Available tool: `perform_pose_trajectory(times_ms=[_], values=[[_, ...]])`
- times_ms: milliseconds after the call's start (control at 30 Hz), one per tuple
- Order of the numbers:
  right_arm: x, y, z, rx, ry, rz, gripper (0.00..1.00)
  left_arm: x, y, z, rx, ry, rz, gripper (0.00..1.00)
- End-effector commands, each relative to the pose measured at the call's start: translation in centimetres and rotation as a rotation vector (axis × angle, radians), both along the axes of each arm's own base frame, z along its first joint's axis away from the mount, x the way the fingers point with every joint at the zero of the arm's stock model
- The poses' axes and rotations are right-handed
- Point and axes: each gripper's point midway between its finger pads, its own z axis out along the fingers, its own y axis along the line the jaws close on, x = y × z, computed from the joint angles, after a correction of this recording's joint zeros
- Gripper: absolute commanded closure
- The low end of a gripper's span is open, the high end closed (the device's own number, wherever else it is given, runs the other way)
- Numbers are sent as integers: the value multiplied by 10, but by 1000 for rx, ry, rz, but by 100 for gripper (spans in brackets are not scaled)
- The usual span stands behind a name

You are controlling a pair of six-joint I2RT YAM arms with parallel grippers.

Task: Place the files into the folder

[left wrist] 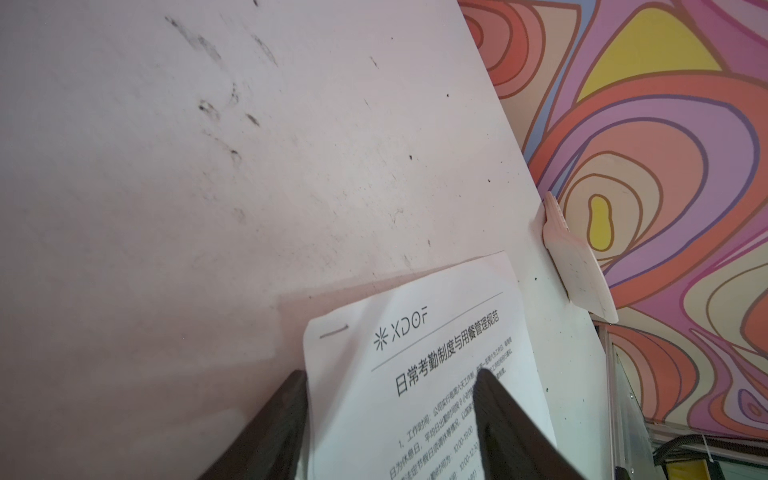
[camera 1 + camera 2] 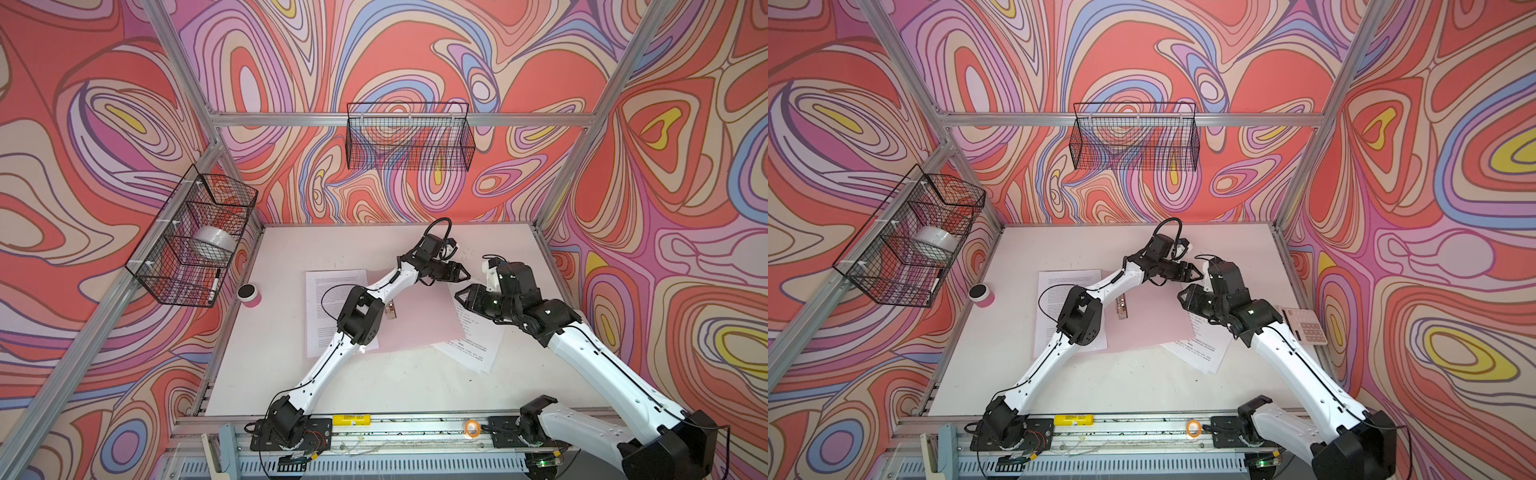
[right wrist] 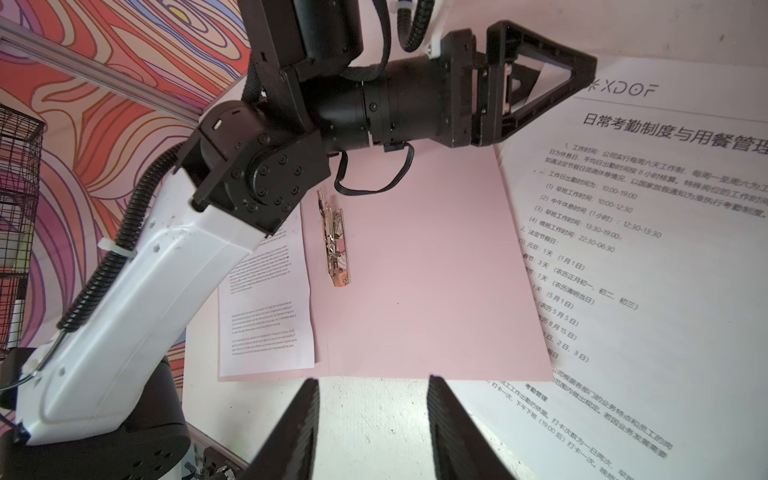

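The pink folder (image 3: 415,299) lies open; its metal clip (image 3: 336,243) sits by the spine, a printed sheet (image 3: 266,324) beyond, a headed sheet (image 3: 665,270) partly under the opposite edge.

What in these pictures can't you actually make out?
- folder: the left arm crosses it in both top views, hiding part.
- dense-text sheet: print too small to read in both top views.
- headed sheets: right arm covers their far end in both top views; number unclear.

Bright, even light; both top views bend toward the edges. Shadows on the counter (image 2: 374,386) are faint. In the left wrist view a soft shadow crosses the files (image 1: 419,357).
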Motion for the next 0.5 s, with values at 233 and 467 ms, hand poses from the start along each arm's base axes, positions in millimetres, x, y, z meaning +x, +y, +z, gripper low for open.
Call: perform_pose_trajectory(times_ms=[233, 467], values=[[-8, -5, 9, 13, -43, 3, 56, -31, 7, -38, 60, 151, -70, 67], [-8, -6, 5, 11, -39, -5, 57, -32, 6, -39, 73, 141, -70, 74]])
